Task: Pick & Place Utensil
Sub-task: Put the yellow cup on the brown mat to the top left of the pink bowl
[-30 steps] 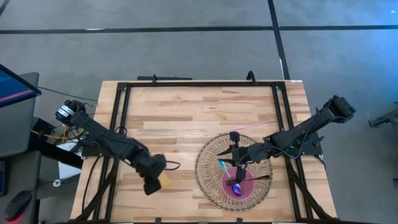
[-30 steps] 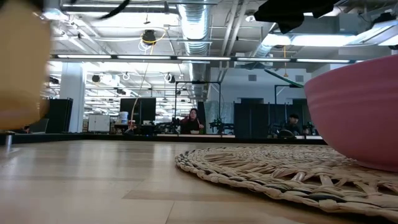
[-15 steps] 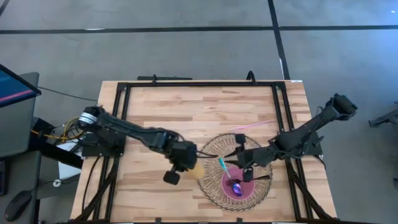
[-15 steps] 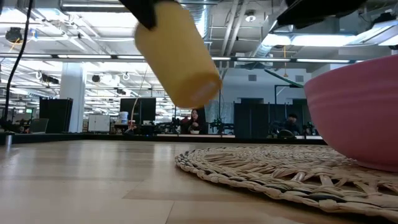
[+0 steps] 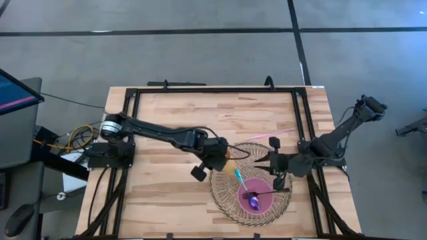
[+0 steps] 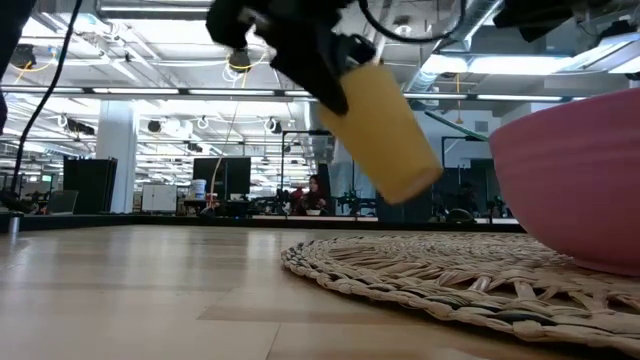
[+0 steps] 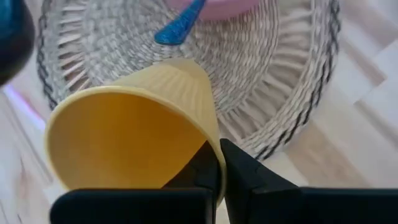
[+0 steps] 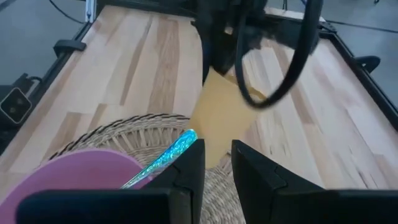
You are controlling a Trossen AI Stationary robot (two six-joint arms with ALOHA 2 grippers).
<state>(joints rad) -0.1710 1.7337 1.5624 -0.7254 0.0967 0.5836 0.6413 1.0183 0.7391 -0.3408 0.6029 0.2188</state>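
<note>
The blue utensil [image 5: 238, 177] leaned in the pink bowl [image 5: 257, 196] on the woven mat [image 5: 223, 193], its lower end visible, while the left pincer [image 5: 223, 155] clamped a tilted yellow cup [image 6: 385, 130] above the mat's edge, and the right pincer [image 5: 275, 168] hung empty, slightly parted, over the bowl.

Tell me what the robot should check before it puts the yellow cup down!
1. Cup held firmly: ok. The left end effector pinches the rim of the yellow cup.
2. Cup off the table: ok, it hangs tilted in the air.
3. Landing spot: cannot tell; the cup is over the edge of the woven mat.
4. Pink bowl in place: ok, it sits on the mat holding utensils.
5. Right end effector out of the way: not ok, it is close beside the cup.
6. Right end effector empty: ok.
</note>
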